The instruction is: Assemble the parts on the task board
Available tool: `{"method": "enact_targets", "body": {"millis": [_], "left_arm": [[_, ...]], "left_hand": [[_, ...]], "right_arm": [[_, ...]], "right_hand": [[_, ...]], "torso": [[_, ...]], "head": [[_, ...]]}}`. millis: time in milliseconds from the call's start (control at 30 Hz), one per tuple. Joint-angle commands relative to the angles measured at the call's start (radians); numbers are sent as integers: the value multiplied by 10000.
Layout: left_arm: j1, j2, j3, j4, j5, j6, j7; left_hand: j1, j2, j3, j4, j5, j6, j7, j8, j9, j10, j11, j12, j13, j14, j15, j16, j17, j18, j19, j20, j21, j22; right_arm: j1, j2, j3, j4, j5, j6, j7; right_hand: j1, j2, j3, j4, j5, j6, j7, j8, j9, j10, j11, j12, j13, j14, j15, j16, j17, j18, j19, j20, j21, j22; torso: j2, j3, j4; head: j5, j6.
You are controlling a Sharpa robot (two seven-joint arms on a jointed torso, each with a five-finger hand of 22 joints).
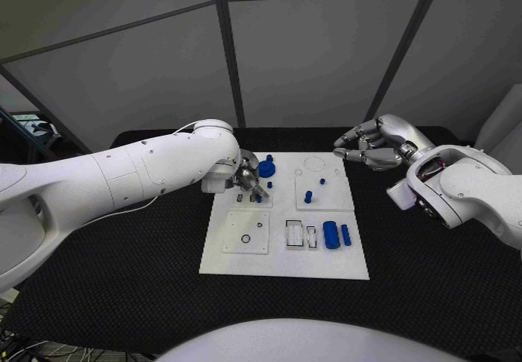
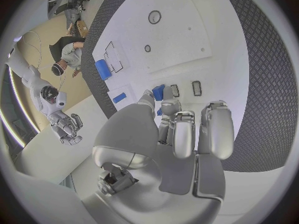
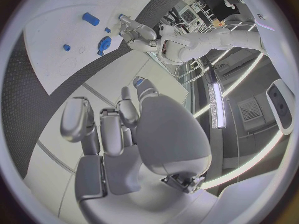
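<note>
Fingers (image 2: 163, 95) of left hand (image 1: 248, 175) about to pinch a small blue plastic part (image 2: 158, 91) over the white task board (image 1: 283, 260); right hand (image 1: 370, 147) curled, grasping nothing, above black bench (image 1: 435, 271)

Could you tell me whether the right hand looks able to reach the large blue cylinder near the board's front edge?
Probably yes: the right hand hovers empty beyond the task board's far corner, and nothing stands between it and the blue cylinder.
</note>
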Motion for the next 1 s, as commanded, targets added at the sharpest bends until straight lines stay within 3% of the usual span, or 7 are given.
{"method": "enact_targets", "body": {"millis": [33, 300, 367, 400, 500, 700, 1000], "left_arm": [[10, 20, 3, -42, 668, 100, -63], [9, -26, 4, -66, 1711, 50, -25], [8, -64, 4, -47, 1856, 15, -20], [8, -87, 4, -35, 1916, -10, -18], [7, -161, 5, -2, 2089, -120, -16], [9, -357, 6, 131, 2252, -581, -1], [7, -854, 4, 687, 2253, -1926, 145]], "left_hand": [[403, 119, 420, -219, 14, -44, -61, 12, 33, 14, -90, 3, 21, 1010, -62, 21, 2565, -273, 255, 13, 67, 880], [1102, 281, 2587, -844, 6, -216, -42, -34, 270, -11, -118, -231, -36, 1024, -77, 40, 2596, -280, 242, -47, 85, 942], [951, 150, 3048, -877, -3, -249, -30, 23, 383, 5, -80, -243, -27, 1017, -57, 31, 2582, -283, 239, -19, 88, 956], [546, -94, 3794, -846, -41, -301, -9, 120, 583, 39, -46, -244, 4, 1014, -7, 27, 2576, -279, 233, -4, 87, 976], [337, -349, 4359, -978, -11, -337, -16, 191, 741, 81, -54, -218, 60, 1011, -40, 22, 2568, -282, 232, 17, 87, 993], [1, -563, 5073, -1113, -5, -378, -11, 286, 956, 110, -55, -208, 93, 999, -40, 5, 2543, -276, 224, 13, 67, 999], [-435, -976, 6141, -1475, 17, -384, -28, 395, 1246, 227, -82, -187, 185, 1021, -59, 35, 2590, -287, 258, -2, 107, 1069]], "right_arm": [[9, 27, 3, -40, 73, 36, 159], [5, 70, 2, -264, 148, 39, 200], [4, 79, 2, -323, 174, 43, 206], [4, 85, 2, -348, 186, 48, 208], [3, 101, 2, -409, 232, 98, 246], [0, 119, 2, -484, 301, 163, 324], [-3, 108, 1, -524, 340, 144, 393]], "right_hand": [[35, 30, 61, 13, 56, -110, 15, -67, 13, -67, 8, -15, -15, 290, 84, -24, 632, 133, -19, 13, -55, -7], [34, 33, 64, 18, 64, -118, 18, -69, 15, -66, 11, -11, -11, 287, 86, -30, 625, 131, -13, 13, -51, -1], [34, 33, 64, 18, 64, -118, 18, -69, 15, -66, 11, -11, -11, 287, 86, -30, 625, 131, -13, 13, -51, -1], [33, 34, 66, 19, 67, -120, 18, -70, 15, -65, 11, -9, -9, 288, 87, -28, 627, 131, -12, 14, -50, 0], [33, 36, 69, 22, 73, -126, 20, -71, 17, -61, 13, -2, -2, 290, 88, -24, 633, 130, -9, 15, -49, 3], [32, 53, 85, 36, 99, -136, 24, -69, 25, -78, 18, -20, -19, 279, 94, -45, 612, 133, -18, 18, -72, -16], [32, 53, 85, 36, 99, -136, 24, -69, 25, -78, 18, -20, -19, 279, 94, -45, 612, 133, -18, 18, -72, -16]], "torso": [[1, 0, 3], [0, 2, 4], [2, 3, 7], [3, 1, 8], [-1, 3, 10], [3, 7, 16], [-10, 17, 22]], "head": [[8, -15], [26, -62], [26, -72], [29, -79], [-10, -79], [-6, -54], [37, -75]]}}
